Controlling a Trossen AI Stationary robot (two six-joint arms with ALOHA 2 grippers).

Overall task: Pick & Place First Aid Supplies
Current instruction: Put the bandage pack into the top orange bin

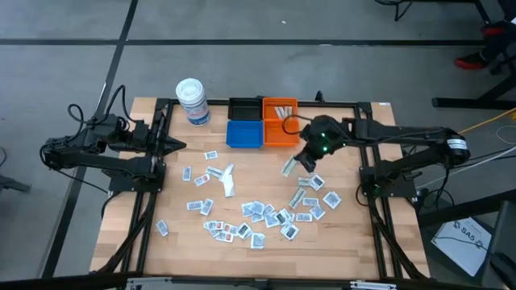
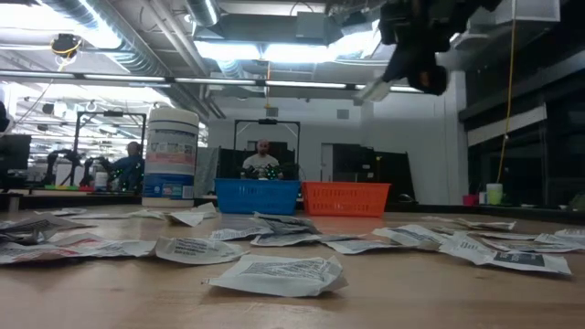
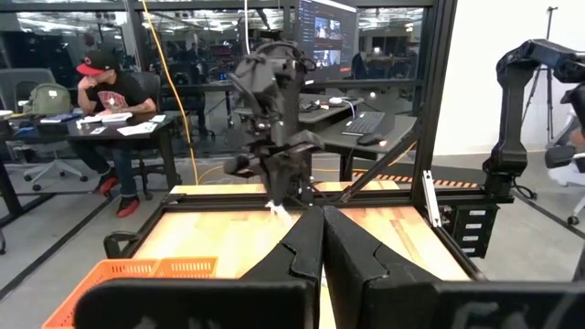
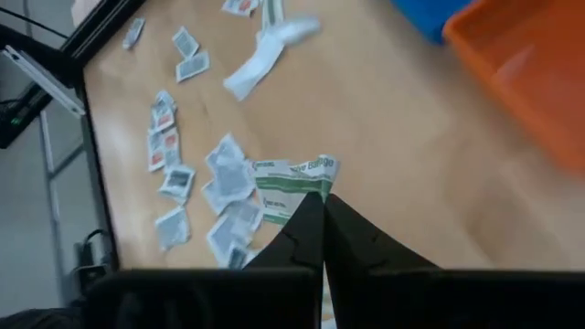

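Observation:
Several small white and grey sachets (image 1: 266,214) lie flat and scattered over the wooden table; they also show as sachets (image 4: 174,178) in the right wrist view and sachets (image 2: 274,272) in the low view. My right gripper (image 1: 300,161) hangs above the table just near of the orange bin (image 1: 282,134), shut on a white packet with green print (image 4: 294,177). My left gripper (image 1: 176,146) waits at the table's left side, shut and holding nothing; its fingers (image 3: 322,239) lie together. My right gripper pinches the green-printed packet by one end (image 4: 315,194) between its two fingers. The fingers slant down from above. The packet is lifted clear of the table and sticks out beyond the fingertips as a pale strip (image 2: 373,90), tilted downward.
A black bin (image 1: 244,109), two orange bins, one with strips inside (image 1: 280,108), and a blue bin (image 1: 244,134) stand at the far edge. A white lidded tub (image 1: 193,101) stands to their left. People sit in the room beyond the table (image 3: 105,91).

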